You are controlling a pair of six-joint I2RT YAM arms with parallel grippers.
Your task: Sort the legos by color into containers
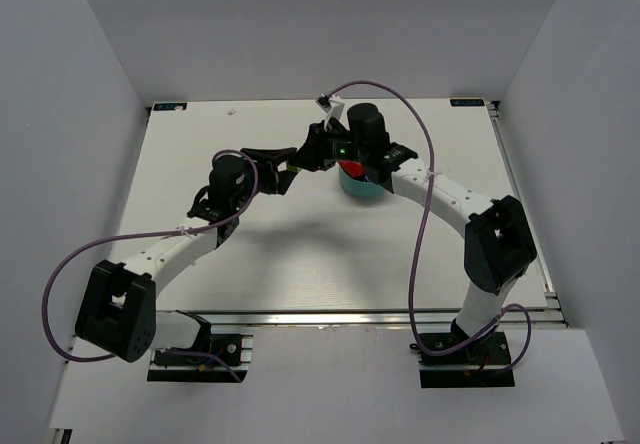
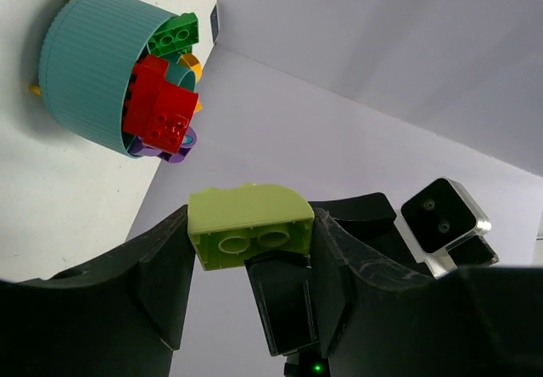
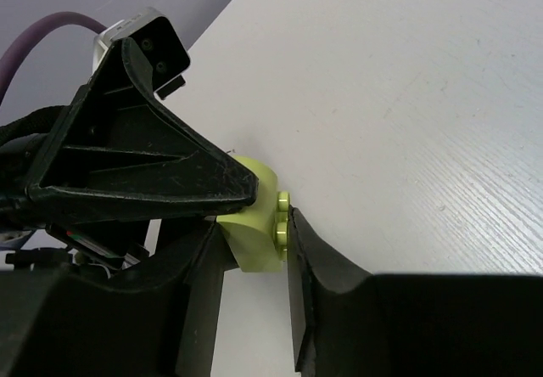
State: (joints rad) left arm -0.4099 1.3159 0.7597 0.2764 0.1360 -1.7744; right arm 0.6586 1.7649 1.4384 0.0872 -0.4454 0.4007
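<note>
White table [image 1: 300,254], plain grey walls [image 1: 320,24], teal bowl [image 1: 358,190] near middle

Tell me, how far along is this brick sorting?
Well along, it seems: the teal bowl already holds red bricks, a green brick and a purple piece. In hand: a lime brick, held by the left fingers and pinched by the right fingers, likely a handover. Left: dropping it into the bowl.
</note>
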